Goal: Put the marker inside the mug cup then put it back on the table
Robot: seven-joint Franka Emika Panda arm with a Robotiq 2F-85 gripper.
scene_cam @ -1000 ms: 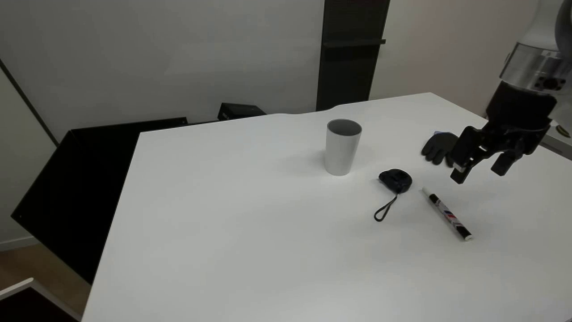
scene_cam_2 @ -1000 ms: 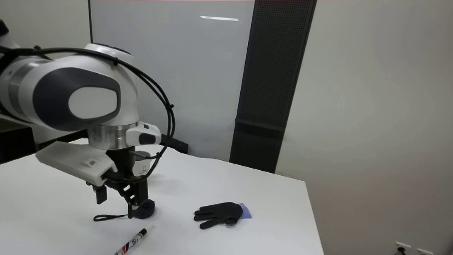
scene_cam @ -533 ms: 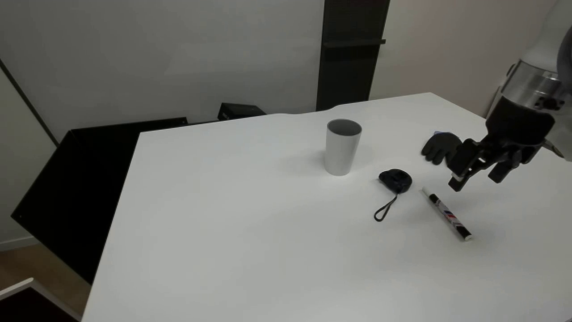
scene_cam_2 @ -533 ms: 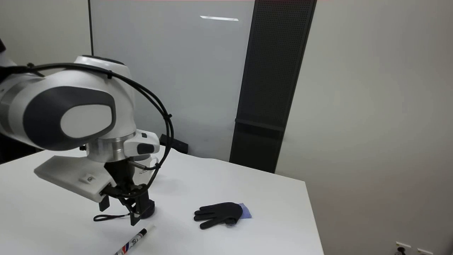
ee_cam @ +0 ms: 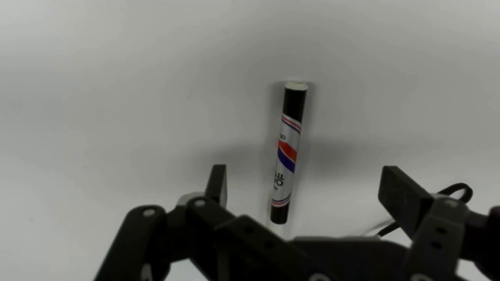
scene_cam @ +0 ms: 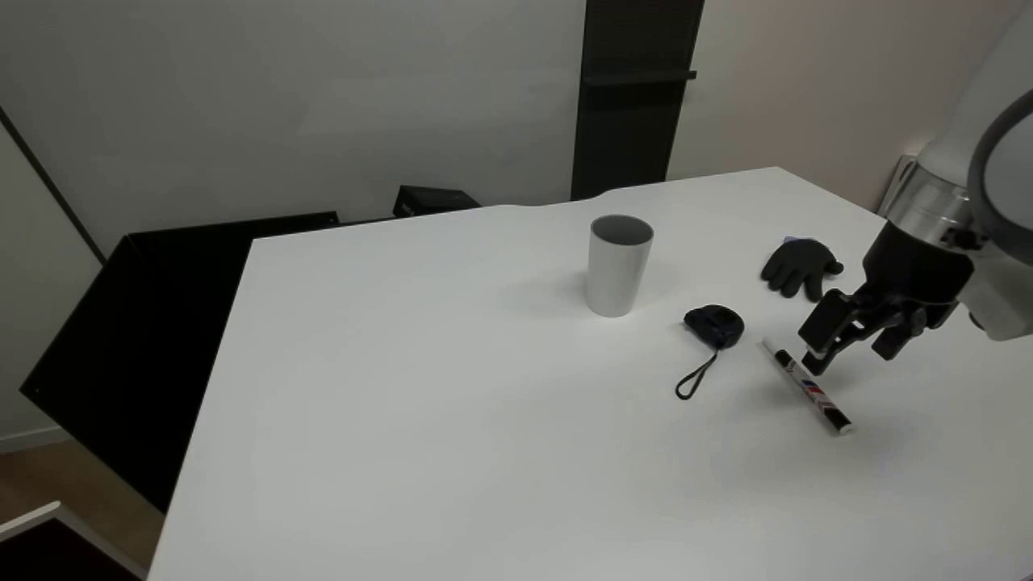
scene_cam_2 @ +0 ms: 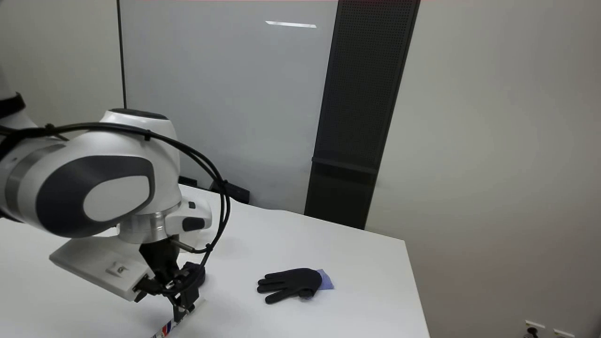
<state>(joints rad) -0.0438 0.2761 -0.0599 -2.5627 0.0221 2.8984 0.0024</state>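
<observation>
A black and white marker (ee_cam: 288, 156) with white ends and red and blue stripes lies flat on a large white surface (scene_cam: 387, 403). A robot arm (scene_cam_2: 117, 199), white and dark grey with black cables (scene_cam_2: 98, 126) along its top, holds a black pincer (ee_cam: 304, 179) over the marker. The pincer is spread wide, its two fingers well apart. In the wrist view the marker runs lengthwise in the gap between them, clear of both, and its white tip is hard to make out next to the pincer's frame. In an exterior view, one fingertip (scene_cam: 815, 365) looks just beside the marker; how high it is above the surface is hard to tell.

A light grey cup (scene_cam: 616, 274) stands upright, mouth up, well apart from the marker. Between the two sits a black oval object (scene_cam: 715, 325), nearer the marker, with a thin cord loop (scene_cam: 696, 378) trailing on the surface. A black glove (scene_cam_2: 291, 284) lies apart from the marker, a bit of blue-purple material (scene_cam_2: 326, 280) showing at its cuff. Behind the surface rise a pale wall (scene_cam_2: 493, 141) and a tall black panel (scene_cam_2: 361, 94)
</observation>
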